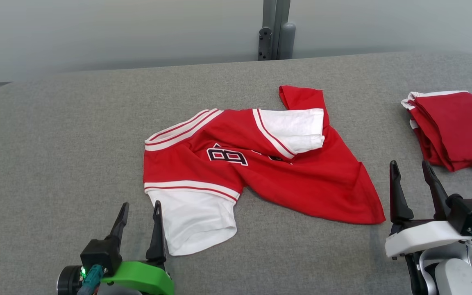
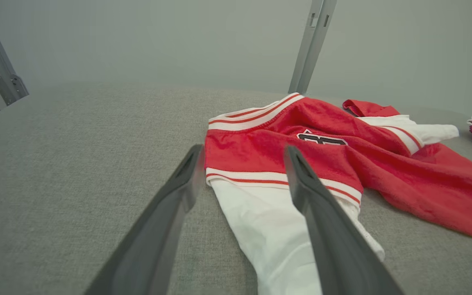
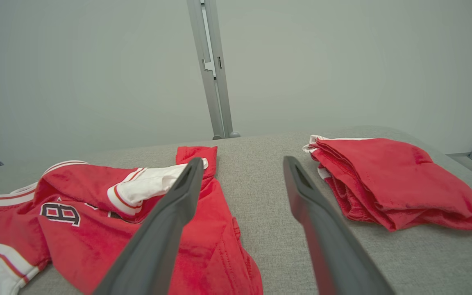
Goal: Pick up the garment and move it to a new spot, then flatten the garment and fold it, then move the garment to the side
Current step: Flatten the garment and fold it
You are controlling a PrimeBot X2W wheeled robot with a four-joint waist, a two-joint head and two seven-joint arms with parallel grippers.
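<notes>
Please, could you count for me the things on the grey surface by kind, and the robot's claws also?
Unfolded garments: 1, the red and white jersey
Folded cloth piles: 1, the red pile; the pieces inside it cannot be counted
Claws: 2, the left claw and the right claw, both open
Total: 4

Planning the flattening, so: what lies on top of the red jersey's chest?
A white sleeve is folded across the jersey, covering part of its black lettering. The rest of the print under that sleeve is hidden.
</notes>
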